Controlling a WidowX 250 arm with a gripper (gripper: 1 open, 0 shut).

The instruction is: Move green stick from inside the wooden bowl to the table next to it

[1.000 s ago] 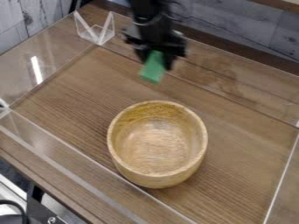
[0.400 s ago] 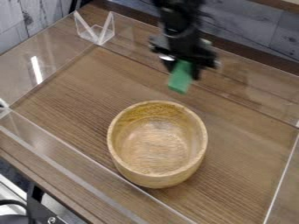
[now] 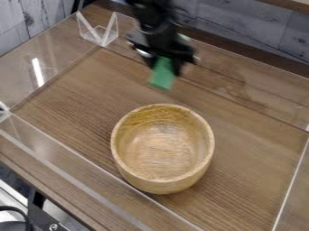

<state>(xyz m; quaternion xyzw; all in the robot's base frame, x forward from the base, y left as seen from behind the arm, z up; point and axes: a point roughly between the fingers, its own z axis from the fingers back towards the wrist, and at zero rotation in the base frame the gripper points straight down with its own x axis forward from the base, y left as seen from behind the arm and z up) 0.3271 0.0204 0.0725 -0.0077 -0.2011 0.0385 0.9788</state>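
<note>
- Step in hand was the carry-and-place: the stick was already out of the bowl, hanging from the gripper over the tabletop, behind the bowl in this view.
- Jaws were clamped on the stick's top end; the green bar hung below them, slightly tilted.
- The stick looked clear of the tabletop (blur made the gap hard to judge), and well apart from the bowl rim.
- Bowl was empty, sitting near the front of the tabletop.
- Next move, as I judged it: lower until the stick's bottom end met the wood beside the bowl, then part the jaws and lift straight off. The bar was held on end, so it would likely tip flat on release; worth keeping it off the bowl wall.
- Versus the frame just before: gripper and stick had swung back left, from the bowl's right side to about over its middle line, and sat a little higher in the picture.
- Versus the oldest frame: nearly the same spot, a touch to the right. Bowl hadn't shifted in any of them.
</note>
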